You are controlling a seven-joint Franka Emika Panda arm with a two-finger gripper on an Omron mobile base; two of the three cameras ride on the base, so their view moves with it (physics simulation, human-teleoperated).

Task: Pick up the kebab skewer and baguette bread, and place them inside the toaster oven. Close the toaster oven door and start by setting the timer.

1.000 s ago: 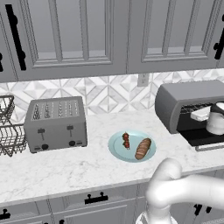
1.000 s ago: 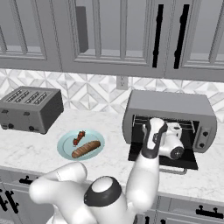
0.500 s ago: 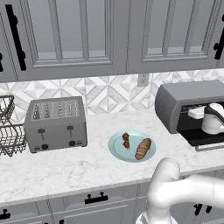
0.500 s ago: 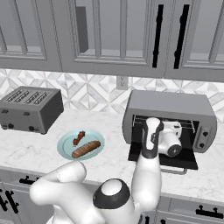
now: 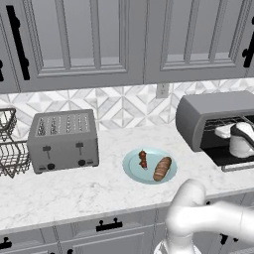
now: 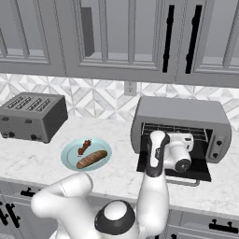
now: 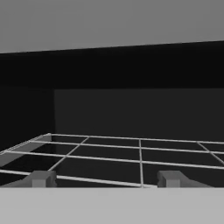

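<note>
Two foods wait on the plate [image 5: 133, 167]; hand [image 7: 105, 178] inside the toaster oven [image 6: 182, 112].
Fingers [image 7: 41, 178] spread, grasping nothing, above the wire rack [image 7: 140, 153]; door [image 6: 198, 170] is down; kebab skewer [image 5: 143, 159] and baguette [image 5: 162, 169] lie side by side on the teal plate.

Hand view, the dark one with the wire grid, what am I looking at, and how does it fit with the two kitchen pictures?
That dark picture comes from a camera on the robot arm's hand. The hand is at the open toaster oven, looking over its wire rack; the two small grey tips at the bottom belong to the tool, apart and holding nothing. The other two pictures come from cameras on the robot's base, left and right behind the arm. On the counter a teal plate carries the kebab skewer and baguette bread, with a slot toaster further left.
</note>
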